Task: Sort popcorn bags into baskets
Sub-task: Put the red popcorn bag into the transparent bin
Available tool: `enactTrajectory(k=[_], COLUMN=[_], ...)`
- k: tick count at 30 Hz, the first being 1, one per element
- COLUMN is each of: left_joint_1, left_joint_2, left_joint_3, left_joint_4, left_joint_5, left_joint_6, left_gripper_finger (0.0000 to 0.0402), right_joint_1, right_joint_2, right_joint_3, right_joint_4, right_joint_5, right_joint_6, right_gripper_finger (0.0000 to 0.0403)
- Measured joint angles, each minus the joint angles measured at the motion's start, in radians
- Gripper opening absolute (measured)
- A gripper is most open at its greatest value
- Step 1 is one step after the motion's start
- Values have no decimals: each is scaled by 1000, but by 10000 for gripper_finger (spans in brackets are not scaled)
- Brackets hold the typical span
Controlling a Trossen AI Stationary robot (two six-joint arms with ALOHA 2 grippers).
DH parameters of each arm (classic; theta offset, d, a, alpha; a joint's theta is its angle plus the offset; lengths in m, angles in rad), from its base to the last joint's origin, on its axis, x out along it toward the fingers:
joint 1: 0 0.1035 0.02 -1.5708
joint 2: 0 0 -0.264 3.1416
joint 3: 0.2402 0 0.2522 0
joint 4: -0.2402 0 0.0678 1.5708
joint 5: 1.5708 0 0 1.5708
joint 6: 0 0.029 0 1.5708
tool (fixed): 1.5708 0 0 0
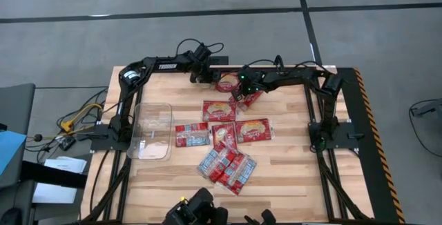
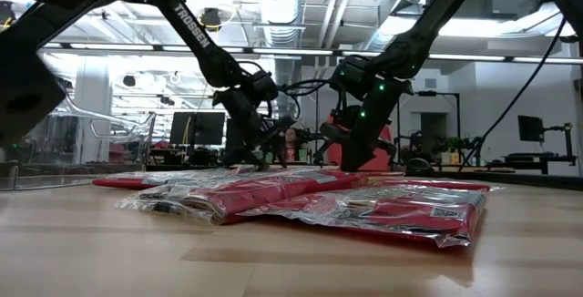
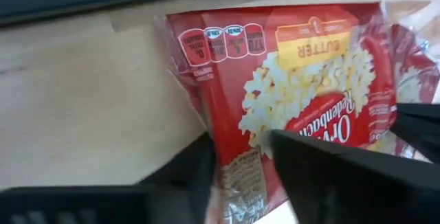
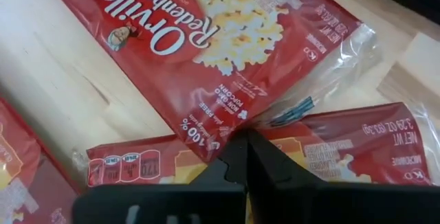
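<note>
Step in hand: pickup. Left gripper (image 1: 207, 77), fingers spread, straddles the Orville Redenbacher bag (image 3: 302, 93) far from the clear tub (image 1: 153, 131). Right gripper (image 1: 238, 95), fingers pressed together, sits beside it; next, the left closes.

Red popcorn bags (image 1: 224, 139) strewn flat mid-table; clear empty basket (image 1: 153, 131) beside them.

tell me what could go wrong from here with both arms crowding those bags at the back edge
The left end effector and right end effector work close together over the far bags, so the arms may bump. The bag under the left end effector lies at the table's far edge and could be pushed off. The clear tub sits well away, so a loosely held bag may drop on the way.
</note>
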Motion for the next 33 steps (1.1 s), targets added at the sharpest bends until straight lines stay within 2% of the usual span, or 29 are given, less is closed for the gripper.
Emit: enactTrajectory(k=[3, 4, 10, 18, 26, 33], left_joint_1=[-1, -2, 4, -1, -12, -50], left_joint_2=[0, 0, -20, -207, -515, -817], left_joint_3=[0, 0, 0, 0, 1, 1], left_joint_4=[5, 8, -28, -160, -544, -928], left_joint_5=[8, 12, 96, 100, 197, 239], left_joint_6=[33, 37, 29, 117, 318, 477], left_gripper_finger=[28, 16, 2, 0, 0, 0], right_joint_1=[0, 0, -7, -40, -45, -45], right_joint_2=[-9, -15, -112, -362, -556, -601], right_joint_3=[0, 0, -2, 1, 1, 1], right_joint_4=[-13, -23, -85, -173, -238, -263], right_joint_5=[1, 2, 1, 10, 121, 137], right_joint_6=[-2, -3, -33, -97, -161, -186], right_gripper_finger=[22, 25, 24, 21, 33, 17])
